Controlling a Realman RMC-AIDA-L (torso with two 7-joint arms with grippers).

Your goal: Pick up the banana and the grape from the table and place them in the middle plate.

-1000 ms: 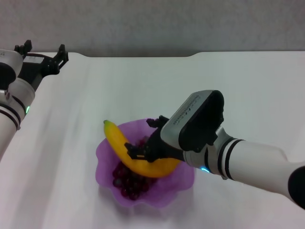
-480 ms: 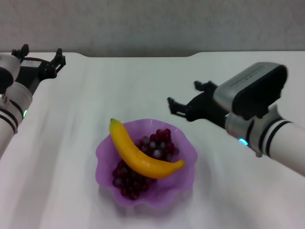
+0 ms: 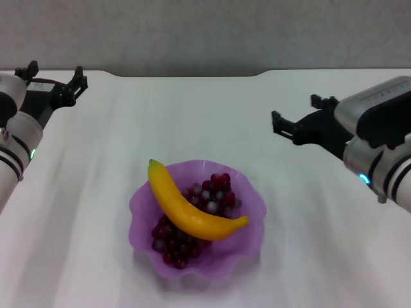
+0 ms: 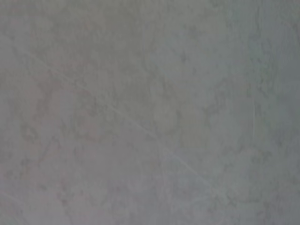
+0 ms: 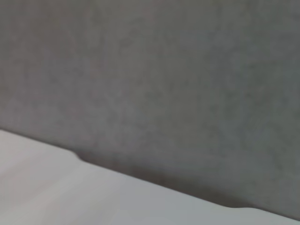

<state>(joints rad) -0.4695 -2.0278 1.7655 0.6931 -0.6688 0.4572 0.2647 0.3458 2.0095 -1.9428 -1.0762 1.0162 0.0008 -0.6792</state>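
Withdrawn from over the middle plate (image 3: pixel 247 240), the right gripper (image 3: pixel 297 122) now hangs off to its right, fingers spread and empty. Inside the plate the banana (image 3: pixel 186 212) lies across the grape (image 3: pixel 209 196) bunch. Far left, the left gripper (image 3: pixel 54 76) stays parked — apparently spread too.

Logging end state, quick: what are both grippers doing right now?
Left gripper: open, empty, parked at the table's far left corner.
Right gripper: open, empty, raised to the right of the middle plate, which holds the banana and the grape.
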